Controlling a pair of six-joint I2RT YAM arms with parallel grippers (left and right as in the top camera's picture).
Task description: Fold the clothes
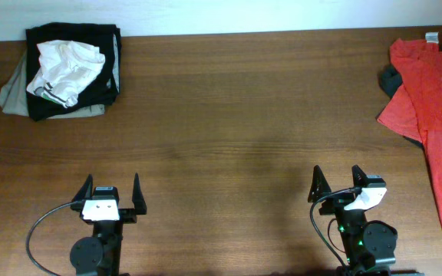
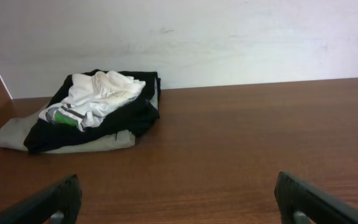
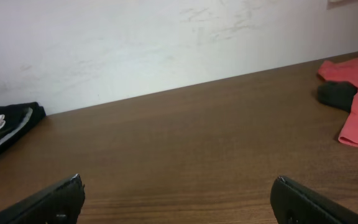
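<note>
While a pile point(image 1: 64, 73) far ahead of the left gripper point(image 1: 111, 190) seems folded, both stand spread, empty; the red shirt point(image 1: 436, 92) beyond the right gripper point(image 1: 337, 182) awaits folding.

Light is soft and even in all three views, with no hard shadows. From overhead the surface point(image 1: 229, 92) reads mid-brown, with a faint darker patch near its middle. The white cloth point(image 1: 67, 65) is close to blown out, the black cloth point(image 1: 52, 111) under it loses its folds, and the red shirt point(image 1: 428, 84) is strongly saturated. In the wrist views the wall point(image 2: 229, 37) is bright, flat grey-white, and the surface takes a pale sheen toward it. The left hand's fingers point(image 2: 48, 202) and the right hand's fingers point(image 3: 48, 199) look dark and blurred in the bottom corners. The right wrist view is tilted.
</note>
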